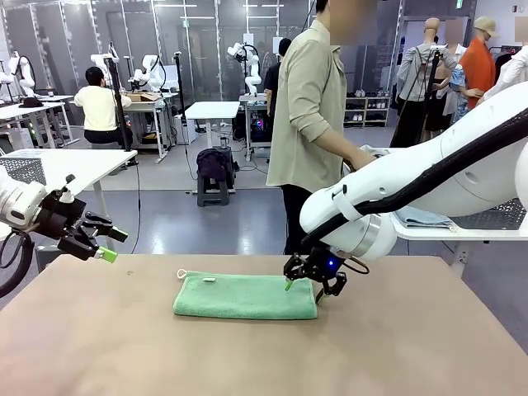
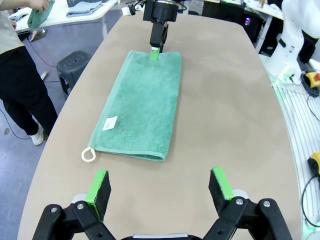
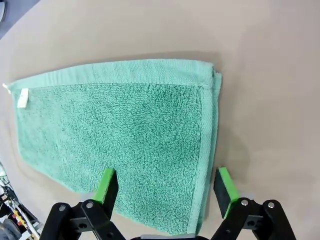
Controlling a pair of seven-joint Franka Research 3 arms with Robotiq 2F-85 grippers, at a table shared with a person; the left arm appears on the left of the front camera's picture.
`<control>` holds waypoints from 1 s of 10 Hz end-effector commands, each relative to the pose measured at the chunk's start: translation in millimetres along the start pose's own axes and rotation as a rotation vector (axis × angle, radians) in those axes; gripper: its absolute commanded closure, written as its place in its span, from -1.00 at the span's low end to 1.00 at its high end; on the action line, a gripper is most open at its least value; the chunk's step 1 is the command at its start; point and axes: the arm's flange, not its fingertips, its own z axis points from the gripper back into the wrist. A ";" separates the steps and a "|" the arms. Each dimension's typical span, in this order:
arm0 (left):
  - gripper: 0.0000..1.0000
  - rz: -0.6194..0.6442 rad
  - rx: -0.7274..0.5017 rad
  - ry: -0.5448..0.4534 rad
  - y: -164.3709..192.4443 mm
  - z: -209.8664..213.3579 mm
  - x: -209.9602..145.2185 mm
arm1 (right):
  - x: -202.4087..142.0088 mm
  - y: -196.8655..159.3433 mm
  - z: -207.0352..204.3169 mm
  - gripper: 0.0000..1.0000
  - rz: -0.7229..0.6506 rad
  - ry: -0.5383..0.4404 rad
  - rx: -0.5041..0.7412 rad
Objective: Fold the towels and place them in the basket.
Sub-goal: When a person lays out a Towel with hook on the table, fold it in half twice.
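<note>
Mint-green towel (image 1: 245, 297) lies folded on desk (image 1: 99, 346): soft, limp, light. I'd pinch the doubled short edge; right jaws straddle it, open; left jaws wide, empty.

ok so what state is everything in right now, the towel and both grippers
green towel: folded in half, lying flat on the table
left gripper: open, held above the table, short of the towel
right gripper: open, down at the towel's end, one finger over the towel and one past its edge
</note>
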 end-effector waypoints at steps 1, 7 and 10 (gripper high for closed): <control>-1.00 0.006 -0.003 0.007 -0.3 1.0 -0.2 | 4.6 7.2 -1.5 -0.64 -0.025 -0.007 -0.028; -1.00 0.006 -0.003 0.007 -0.3 1.0 -0.2 | 4.8 5.8 -6.8 -0.59 -0.045 -0.017 -0.079; -1.00 0.006 -0.003 0.007 -0.3 1.0 -0.2 | 3.8 4.6 -8.8 -0.59 -0.052 -0.025 -0.116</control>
